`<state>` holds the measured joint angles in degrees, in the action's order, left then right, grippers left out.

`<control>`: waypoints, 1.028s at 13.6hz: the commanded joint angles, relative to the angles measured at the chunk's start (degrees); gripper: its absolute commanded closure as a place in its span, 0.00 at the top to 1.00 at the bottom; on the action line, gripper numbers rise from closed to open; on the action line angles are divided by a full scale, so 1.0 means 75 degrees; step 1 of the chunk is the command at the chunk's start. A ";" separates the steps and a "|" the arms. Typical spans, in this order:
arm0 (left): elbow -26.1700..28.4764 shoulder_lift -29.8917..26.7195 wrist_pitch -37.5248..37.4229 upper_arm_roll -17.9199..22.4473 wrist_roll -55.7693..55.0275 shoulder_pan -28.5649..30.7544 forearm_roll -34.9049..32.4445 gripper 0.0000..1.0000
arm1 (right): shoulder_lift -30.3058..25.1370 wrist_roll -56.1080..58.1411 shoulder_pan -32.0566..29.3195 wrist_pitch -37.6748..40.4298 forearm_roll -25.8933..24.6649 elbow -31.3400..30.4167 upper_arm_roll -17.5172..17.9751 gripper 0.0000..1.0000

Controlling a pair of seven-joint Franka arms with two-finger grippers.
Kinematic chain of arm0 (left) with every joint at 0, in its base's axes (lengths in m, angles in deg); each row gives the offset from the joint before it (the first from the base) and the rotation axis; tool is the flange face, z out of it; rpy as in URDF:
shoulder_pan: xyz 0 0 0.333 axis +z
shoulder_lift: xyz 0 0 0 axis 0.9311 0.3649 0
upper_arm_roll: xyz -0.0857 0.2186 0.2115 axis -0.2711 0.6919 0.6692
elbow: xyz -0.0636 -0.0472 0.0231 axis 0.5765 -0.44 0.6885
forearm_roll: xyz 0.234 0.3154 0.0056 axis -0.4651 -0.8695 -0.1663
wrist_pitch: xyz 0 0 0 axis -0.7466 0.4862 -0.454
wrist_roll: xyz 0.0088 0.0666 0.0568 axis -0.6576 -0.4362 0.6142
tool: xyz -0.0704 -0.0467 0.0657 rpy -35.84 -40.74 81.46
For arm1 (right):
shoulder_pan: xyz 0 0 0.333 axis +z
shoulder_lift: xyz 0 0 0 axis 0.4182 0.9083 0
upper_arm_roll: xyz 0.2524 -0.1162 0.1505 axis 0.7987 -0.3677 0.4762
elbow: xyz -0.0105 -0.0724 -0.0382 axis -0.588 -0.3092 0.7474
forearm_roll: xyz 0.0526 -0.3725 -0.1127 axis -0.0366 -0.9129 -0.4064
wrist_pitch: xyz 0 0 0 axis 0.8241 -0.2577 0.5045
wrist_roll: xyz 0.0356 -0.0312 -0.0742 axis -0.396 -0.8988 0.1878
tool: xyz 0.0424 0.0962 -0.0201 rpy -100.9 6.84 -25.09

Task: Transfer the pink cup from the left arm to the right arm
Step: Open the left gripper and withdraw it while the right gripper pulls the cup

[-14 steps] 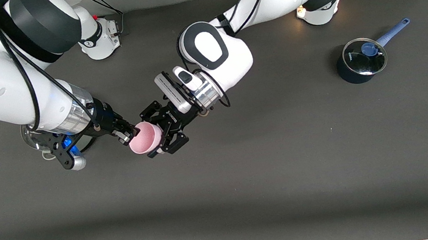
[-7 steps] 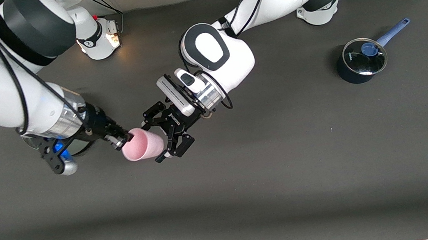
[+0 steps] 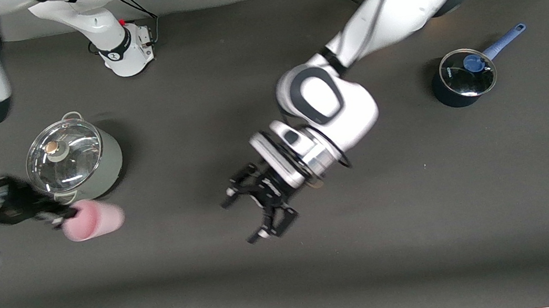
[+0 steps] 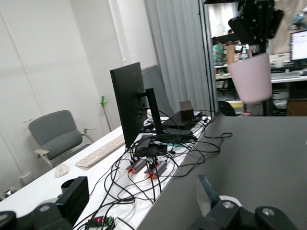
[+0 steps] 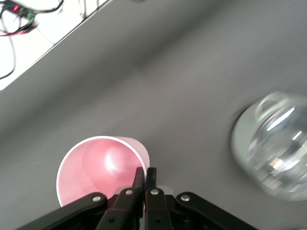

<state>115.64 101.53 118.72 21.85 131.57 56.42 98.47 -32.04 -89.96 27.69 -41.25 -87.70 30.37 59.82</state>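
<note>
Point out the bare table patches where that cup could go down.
Bare table runs between the open left gripper and the blue saucepan, and along the camera-side strip. It is crowded where the right gripper, shut on the pink cup, hangs beside the grey pot.

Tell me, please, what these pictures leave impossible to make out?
- Right gripper: smeared by motion in the front view, so its hold on the pink cup is unclear there.
- Steel pot: blurred and edge-cropped in the right wrist view.
- Left gripper: mostly cropped out of the left wrist view.
- Blue saucepan: contents hidden by its reflective lid.
</note>
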 commanded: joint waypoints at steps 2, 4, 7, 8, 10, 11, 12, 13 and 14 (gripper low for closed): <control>0.2439 -0.0832 -0.1882 0.0034 -0.0241 0.1947 -0.0985 1.00 | 0.0013 0.2633 -0.0826 0.0080 -0.0632 0.0091 0.0008 0.00; 0.3085 -0.0845 -0.2832 0.0104 -0.0264 0.2850 -0.2062 1.00 | 0.0025 0.4262 -0.1389 -0.0153 -0.0692 0.0056 -0.0003 0.00; 0.3802 -0.0798 -0.3922 0.0512 -0.0462 0.3965 -0.4051 1.00 | 0.0048 0.7130 -0.2174 -0.0552 -0.0704 0.0044 -0.0015 0.00; 0.3791 -0.0833 -0.4564 0.1025 -0.0939 0.3991 -0.4883 1.00 | 0.0106 0.7907 -0.2304 -0.0635 -0.0704 0.0032 -0.0015 0.00; 0.3640 -0.1112 -0.6063 0.1754 -0.2331 0.4037 -0.6640 1.00 | 0.0095 0.8394 -0.2574 -0.1415 -0.0692 -0.0596 -0.0003 0.00; 0.3616 -0.1462 -0.6709 0.1978 -0.2965 0.4200 -0.7473 1.00 | 0.0049 0.8534 -0.2575 -0.1931 -0.0692 -0.1076 -0.0003 0.00; 0.3604 -0.1860 -0.7330 0.2107 -0.3505 0.4295 -0.8212 1.00 | 0.0071 0.8872 -0.2540 -0.2342 -0.0692 -0.1475 -0.0015 0.00; 0.3604 -0.2247 -0.7963 0.2318 -0.4032 0.4388 -0.8858 1.00 | 0.0130 0.8945 -0.2551 -0.2776 -0.0657 -0.1816 -0.0003 0.00; 0.3604 -0.2634 -0.8561 0.2482 -0.4583 0.4401 -0.9259 1.00 | 0.0154 0.8958 -0.2552 -0.3105 -0.0587 -0.2121 -0.0003 0.00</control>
<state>140.05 90.72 61.49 37.08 105.31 90.03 34.48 -30.11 -24.76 8.32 -59.70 -91.80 19.98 59.54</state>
